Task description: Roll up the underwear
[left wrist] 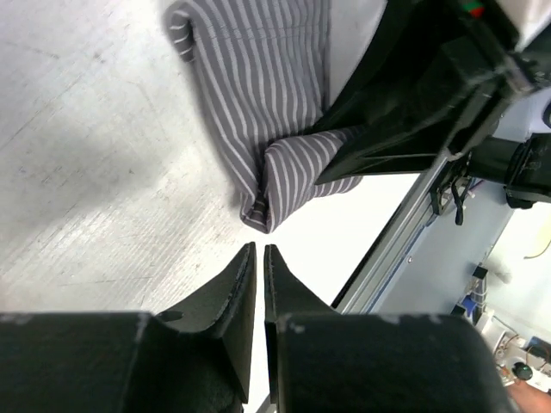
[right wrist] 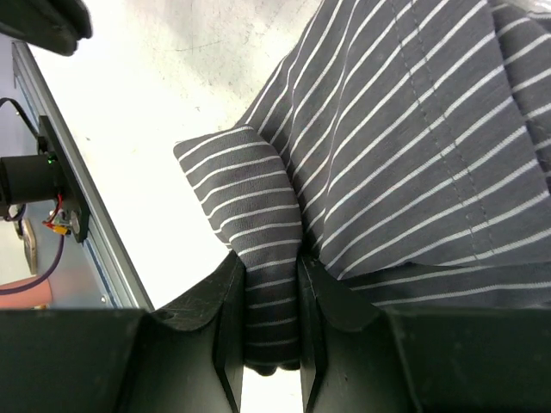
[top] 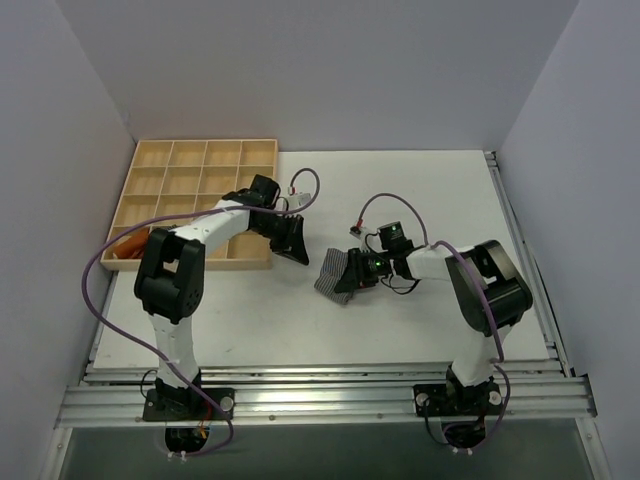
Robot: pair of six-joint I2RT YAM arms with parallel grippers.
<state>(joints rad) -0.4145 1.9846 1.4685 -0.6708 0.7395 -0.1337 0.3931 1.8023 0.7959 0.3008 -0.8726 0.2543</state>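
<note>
Tabletop (top: 420,320): white, carries all items.
Wooden tray (top: 205,148): compartmented, at the far-left corner of the tabletop.
Underwear (top: 333,275): grey with thin white stripes, lying rumpled about the tabletop centre, slightly toward the near edge; one corner is folded over.
Right gripper (right wrist: 272,284): clamped on a folded edge of the underwear.
Left gripper (left wrist: 259,254): jaws barely parted, holding nothing, near the underwear but apart from it.
Orange cloth (top: 125,248): at the tray's near-left corner.
</note>
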